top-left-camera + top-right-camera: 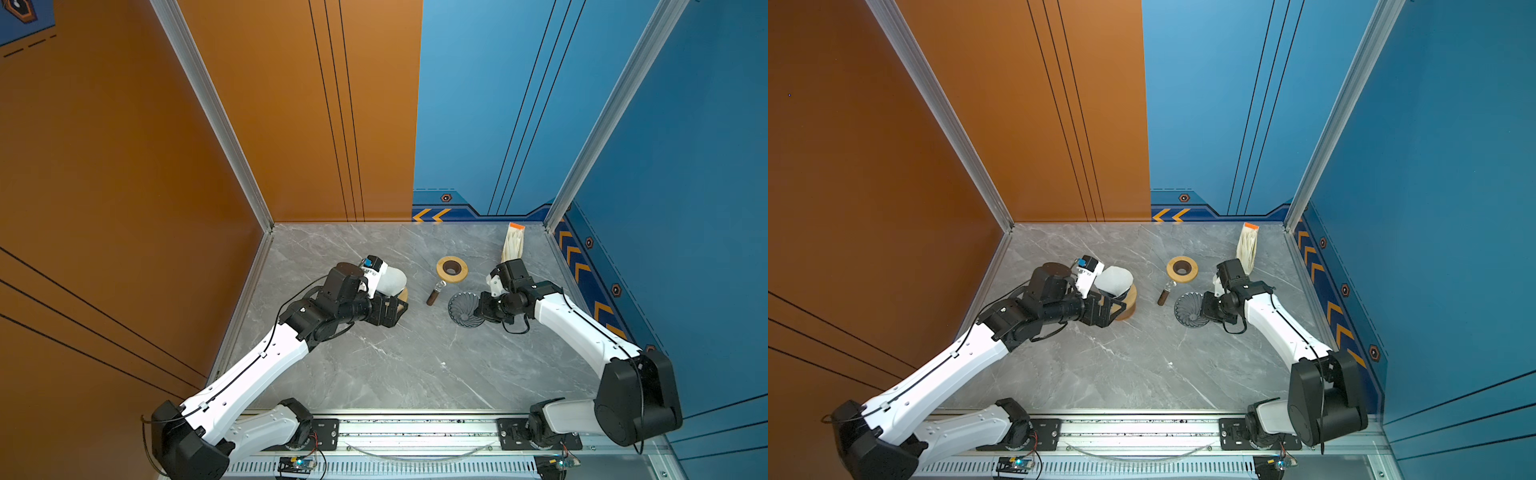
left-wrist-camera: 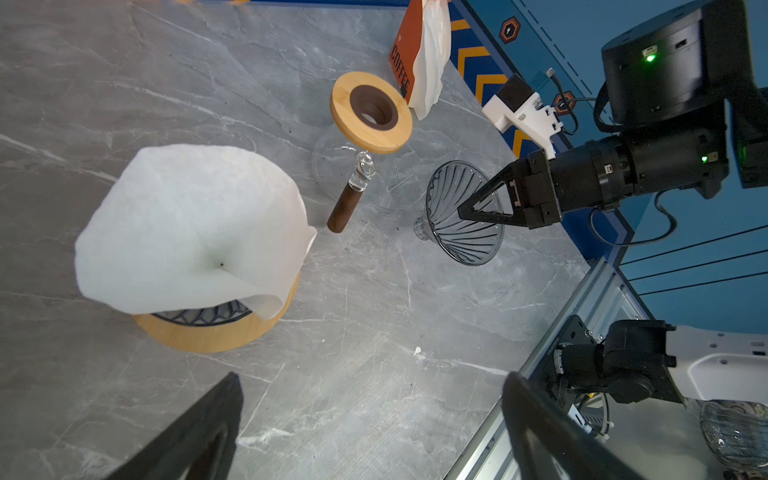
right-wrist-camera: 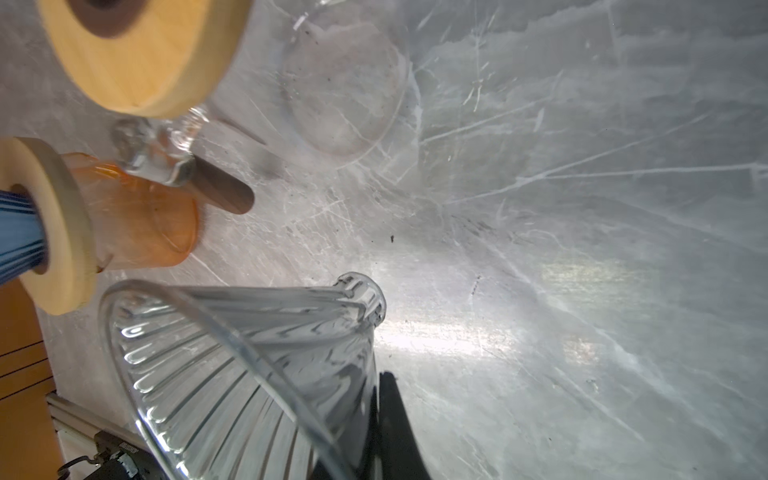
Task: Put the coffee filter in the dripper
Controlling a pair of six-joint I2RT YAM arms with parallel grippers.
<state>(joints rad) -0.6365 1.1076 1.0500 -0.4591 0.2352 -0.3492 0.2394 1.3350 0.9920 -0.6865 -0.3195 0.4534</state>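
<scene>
Evidently the right claw (image 2: 463, 212) pinches the glass dripper (image 2: 465, 245) (one finger hidden behind it); left claw (image 2: 372, 378) gapes, cropped.

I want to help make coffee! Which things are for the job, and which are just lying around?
For the job: white paper filter, wooden-ringed dripper under it, glass dripper in the right hand, glass jug with wooden lid.
Just lying about: pack of spare filters.

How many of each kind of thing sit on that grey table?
Ribbed drippers: 2
Wood-ringed glass vessels: 2
Loose paper filters: 1
Filter packs: 1
Total: 6
</scene>
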